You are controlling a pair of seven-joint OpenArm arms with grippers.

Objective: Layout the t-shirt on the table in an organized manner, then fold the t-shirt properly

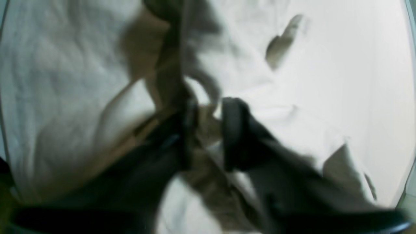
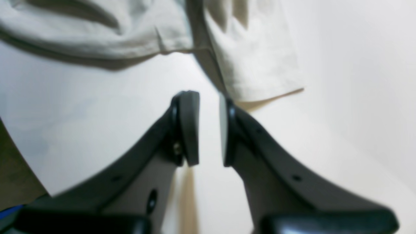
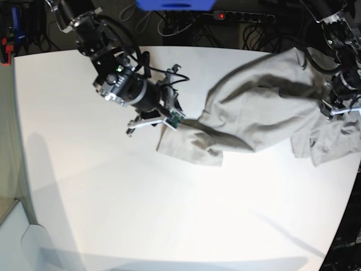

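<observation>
The light grey-beige t-shirt (image 3: 259, 113) lies bunched and stretched across the right half of the white table (image 3: 113, 197). My left gripper (image 3: 334, 108) is slightly open above the shirt at the table's far right. In the blurred left wrist view the cloth (image 1: 65, 81) lies beyond its slightly parted dark fingers (image 1: 234, 130). My right gripper (image 3: 172, 121) hovers at the shirt's left end. In the right wrist view its fingers (image 2: 190, 126) stand narrowly apart and empty over bare table (image 2: 81, 113), with a hemmed edge of the shirt (image 2: 253, 58) just beyond the tips.
A power strip (image 3: 242, 17) with cables and a blue object (image 3: 175, 4) sit beyond the table's back edge. The table's rounded right edge (image 3: 347, 192) runs close to the left arm. Bare tabletop fills the left and front.
</observation>
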